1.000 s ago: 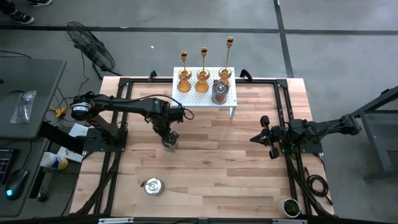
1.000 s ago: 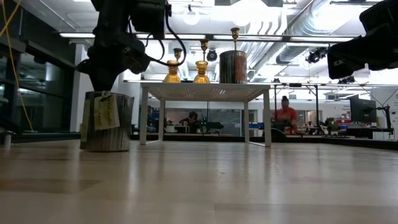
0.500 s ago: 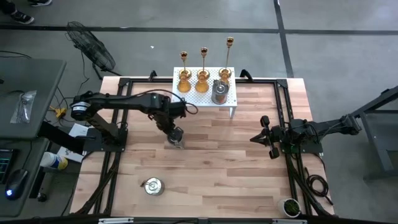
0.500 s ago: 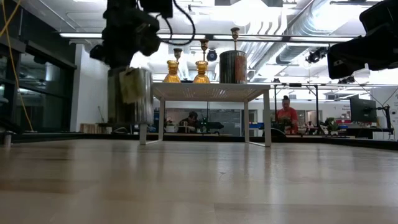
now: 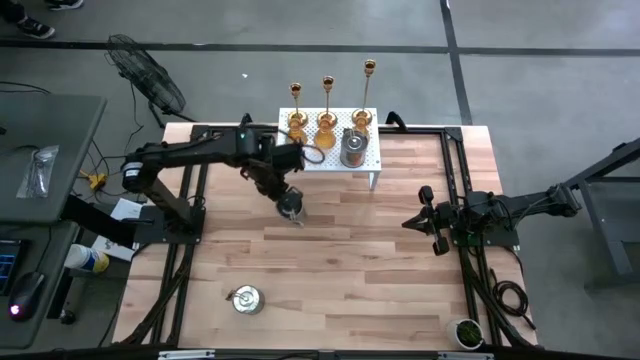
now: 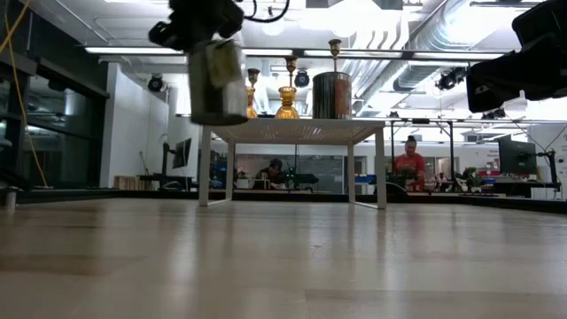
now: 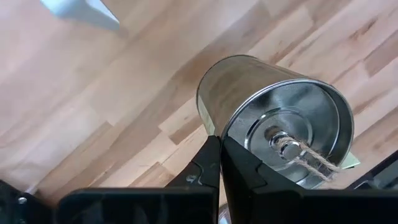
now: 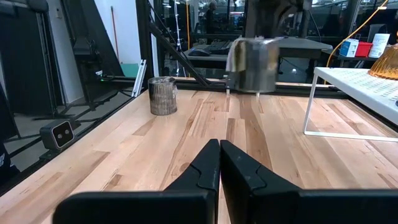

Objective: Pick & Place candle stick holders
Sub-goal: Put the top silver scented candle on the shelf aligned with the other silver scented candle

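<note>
Near the centre of the overhead frame, slightly down and left, your left gripper (image 5: 290,207) is clenched on the rim of a silvery pot (image 5: 291,209), holding it above the wooden table (image 5: 350,270), just in front of the white rack's left end. From table level, that pot (image 6: 218,80) hangs in the upper left, clear of the tabletop and about level with the rack's top. On the rack stand three gold candlesticks (image 5: 327,100), amber cups (image 5: 296,132) and another silvery pot (image 5: 352,148). A third silvery pot (image 5: 246,299) sits at the lower left of the table. Your right gripper (image 5: 412,222) rests clenched and empty at the right side, well apart.
</note>
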Robot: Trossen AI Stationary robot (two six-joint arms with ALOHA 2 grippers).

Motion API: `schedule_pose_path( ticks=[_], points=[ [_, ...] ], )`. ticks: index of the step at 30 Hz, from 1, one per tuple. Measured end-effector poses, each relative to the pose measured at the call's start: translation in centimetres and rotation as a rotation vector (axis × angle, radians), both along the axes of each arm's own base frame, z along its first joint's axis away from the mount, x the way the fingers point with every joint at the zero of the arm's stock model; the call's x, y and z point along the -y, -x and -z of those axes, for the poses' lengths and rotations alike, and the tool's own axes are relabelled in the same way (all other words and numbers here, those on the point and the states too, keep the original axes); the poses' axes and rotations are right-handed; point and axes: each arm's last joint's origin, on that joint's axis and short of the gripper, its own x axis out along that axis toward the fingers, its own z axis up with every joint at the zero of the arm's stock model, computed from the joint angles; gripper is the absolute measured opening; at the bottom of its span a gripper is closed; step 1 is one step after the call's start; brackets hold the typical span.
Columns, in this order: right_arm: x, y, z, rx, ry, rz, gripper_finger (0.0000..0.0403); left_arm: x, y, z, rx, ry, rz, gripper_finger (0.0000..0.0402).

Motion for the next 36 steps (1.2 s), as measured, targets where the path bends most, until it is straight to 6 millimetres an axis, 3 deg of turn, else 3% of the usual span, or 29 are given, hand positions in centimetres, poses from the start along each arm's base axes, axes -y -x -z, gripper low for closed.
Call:
schedule_pose_path(
  ticks=[16,25,36],
  points=[
    [0.0,0.0,0.0,0.0,0.0,0.0,0.0004,-5.4,-4.0,-4.6,0.078,-0.076,-0.083,0.0],
    [0.0,0.0,0.0,0.001,0.0,0.001,0.0004,-8.3,-4.2,-4.9,0.092,-0.092,-0.185,0.0],
    [0.0,0.0,0.0,0.002,0.0,0.0,0.0003,-10.2,-3.5,-4.9,0.087,-0.104,-0.281,0.0]
  ],
)
